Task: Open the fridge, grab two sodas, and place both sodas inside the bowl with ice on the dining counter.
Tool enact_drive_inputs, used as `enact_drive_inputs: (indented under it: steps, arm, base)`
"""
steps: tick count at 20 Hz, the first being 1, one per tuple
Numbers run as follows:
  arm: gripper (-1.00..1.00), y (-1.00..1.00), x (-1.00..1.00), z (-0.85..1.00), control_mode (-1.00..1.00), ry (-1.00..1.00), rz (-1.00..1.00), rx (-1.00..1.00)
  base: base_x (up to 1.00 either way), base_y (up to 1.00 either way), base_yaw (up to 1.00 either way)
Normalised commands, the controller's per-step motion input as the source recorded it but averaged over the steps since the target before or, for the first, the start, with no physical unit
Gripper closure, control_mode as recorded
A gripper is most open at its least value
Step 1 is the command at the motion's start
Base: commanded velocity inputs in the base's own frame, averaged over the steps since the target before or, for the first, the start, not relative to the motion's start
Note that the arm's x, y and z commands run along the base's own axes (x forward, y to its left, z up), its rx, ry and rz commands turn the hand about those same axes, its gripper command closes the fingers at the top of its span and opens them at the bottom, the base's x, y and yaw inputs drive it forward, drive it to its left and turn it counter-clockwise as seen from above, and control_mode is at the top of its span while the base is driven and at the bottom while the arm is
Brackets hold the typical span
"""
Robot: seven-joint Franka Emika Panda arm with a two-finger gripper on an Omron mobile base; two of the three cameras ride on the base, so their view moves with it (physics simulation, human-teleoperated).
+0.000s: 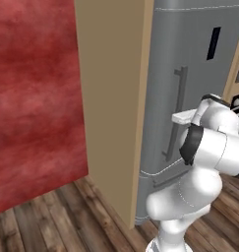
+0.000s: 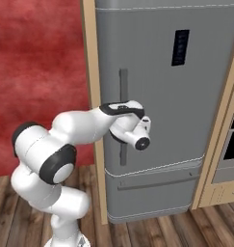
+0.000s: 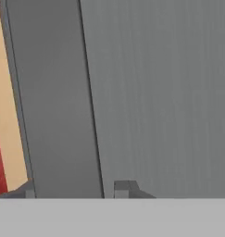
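Clearly the fridge [image 2: 176, 111] fills the scene ahead of the arm, its grey metallic door shut flush, a black display panel [image 2: 180, 47] at about one o'clock on the door, a bottom drawer [image 2: 152, 190] beneath, and the tan wood surround [image 1: 111, 98] running down its hinge-free edge; the long vertical handle [image 2: 123, 87] stands near the door's nine o'clock side, and the tool [image 3: 77, 187] is open around that handle, its two dark tips sitting either side of the bar in the hand view, roughly midway down its length; judged from its bulk, the door should be heavy and rigid, likely held by a seal that resists at first and then gives, so a steady pull that follows the door's arc seems wiser than a jerk; the smooth metal bar looks slippery, so the grip could slide along it; holding at mid-height, far from the hinge at three o'clock, gives good leverage; the sodas and the bowl with ice lie elsewhere, presumably
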Motion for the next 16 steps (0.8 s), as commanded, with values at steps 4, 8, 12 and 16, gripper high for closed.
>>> enact_drive_inputs:
  steps: [4, 8, 12, 16]
  arm:
    - [1.0, -1.0, -0.25, 0.0, -1.0, 0.28, -0.18, 0.0]
    - [1.0, -1.0, -0.29, 0.0, -1.0, 0.26, -0.16, 0.0]
    - [1.0, -1.0, -0.3, -0.01, -1.0, 0.19, -0.11, 0.0]
    - [-1.0, -0.77, -0.46, -0.09, -1.0, 0.12, -0.16, 0.0]
  base:
    - [0.0, 0.0, 0.0]
    - [0.0, 0.0, 0.0]
    - [0.0, 0.0, 0.0]
    - [0.0, 0.0, 0.0]
